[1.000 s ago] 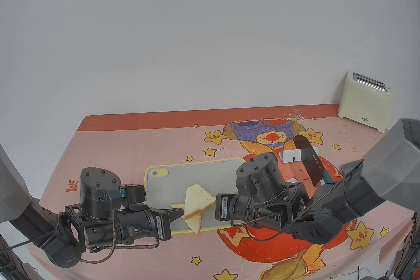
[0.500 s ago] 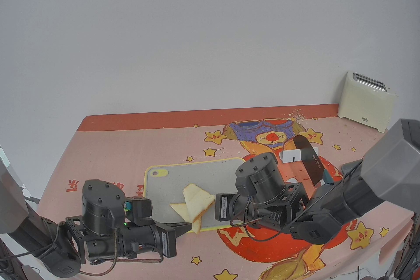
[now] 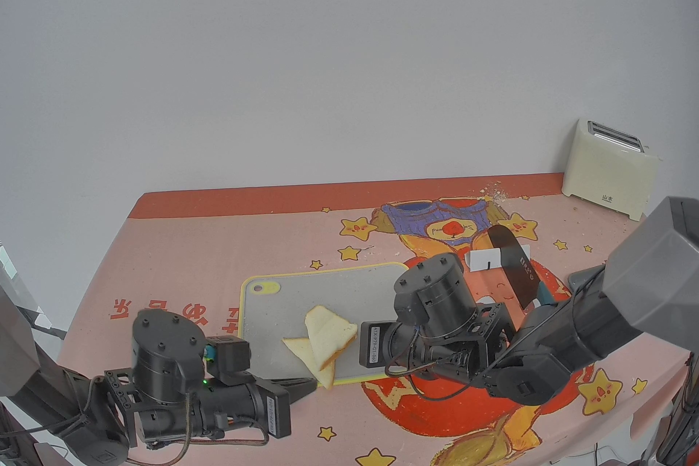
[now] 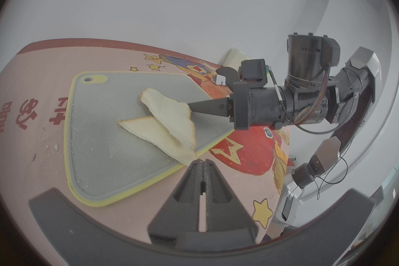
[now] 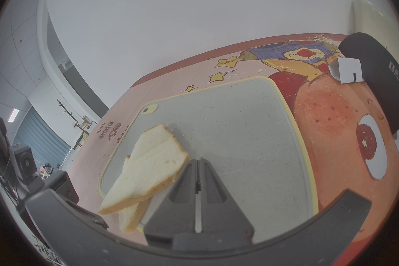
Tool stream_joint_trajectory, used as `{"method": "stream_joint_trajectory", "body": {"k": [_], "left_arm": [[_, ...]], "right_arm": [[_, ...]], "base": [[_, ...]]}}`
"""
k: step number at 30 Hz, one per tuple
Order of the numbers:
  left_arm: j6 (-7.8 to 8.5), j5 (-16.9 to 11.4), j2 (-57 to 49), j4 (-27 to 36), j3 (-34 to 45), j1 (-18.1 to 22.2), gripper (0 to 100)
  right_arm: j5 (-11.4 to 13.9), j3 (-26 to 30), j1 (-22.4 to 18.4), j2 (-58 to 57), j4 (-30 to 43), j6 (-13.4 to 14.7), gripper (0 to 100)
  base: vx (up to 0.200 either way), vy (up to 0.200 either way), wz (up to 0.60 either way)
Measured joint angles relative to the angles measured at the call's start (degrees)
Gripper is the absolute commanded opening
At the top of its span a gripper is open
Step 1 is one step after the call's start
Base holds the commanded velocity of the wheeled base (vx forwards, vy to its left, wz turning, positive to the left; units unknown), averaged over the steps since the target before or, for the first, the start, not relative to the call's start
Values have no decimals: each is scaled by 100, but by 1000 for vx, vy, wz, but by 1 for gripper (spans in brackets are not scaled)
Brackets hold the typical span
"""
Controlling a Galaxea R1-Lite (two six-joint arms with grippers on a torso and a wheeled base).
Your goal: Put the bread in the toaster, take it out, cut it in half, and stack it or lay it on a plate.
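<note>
**Head view.** The bread (image 3: pixel 329 335), already in two triangles, lies on the near part of the board (image 3: pixel 291 296). One half leans tilted across the other, which lies flat. The left gripper (image 3: pixel 306 385) hangs just off the board's near edge. The right gripper (image 3: pixel 355 342) sits at the right corner of the tilted half. The toaster (image 3: pixel 610 167) stands at the far right of the bench (image 3: pixel 204 249), and the knife (image 3: pixel 513 263) stands in its holder (image 3: pixel 486 258) behind the right arm.

**Left wrist view.** The left gripper's jaws are pressed together on nothing and point at the bread's near tip. The right gripper, also closed and empty, touches the edge of the tilted half with its tip.

**Right wrist view.** The closed jaws lie just beside the tilted half (image 5: pixel 153 165).

**Handling (judged).** The slices look light, soft and crumbly. They would probably dent under a hard pinch and flop if held by a corner. The best hold looks to be the raised half's crust edge, with a gentle squeeze.
</note>
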Motion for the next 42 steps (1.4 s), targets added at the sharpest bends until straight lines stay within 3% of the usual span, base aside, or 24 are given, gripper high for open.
{"method": "stream_joint_trajectory", "body": {"k": [6, 9, 11, 14, 17, 23, 42], "left_arm": [[-9, 232, -83, 18, 63, 105, 0], [-45, 273, -63, 18, 74, 116, 0], [-195, 308, -23, 18, 63, 129, 0], [-373, 339, 22, 18, 30, 135, 0], [-447, 355, 115, 16, -33, 140, 0], [-483, 523, 377, 13, -206, 145, 0], [-505, 596, 658, -15, -271, 160, 0]], "right_arm": [[-43, 27, -223, -89, -95, -23, 0], [-27, -35, -324, -130, -134, -239, 0], [1, -146, -405, -141, -156, -485, 0], [20, -345, -472, -91, -176, -584, 0], [44, -581, -485, 44, -183, -608, 0], [351, -891, -485, 335, -165, -622, 0], [425, -1357, -302, 818, 105, -630, 0]], "base": [[0, 0, 0], [0, 0, 0], [0, 0, 0], [0, 0, 0], [0, 0, 0], [0, 0, 0], [0, 0, 0]]}}
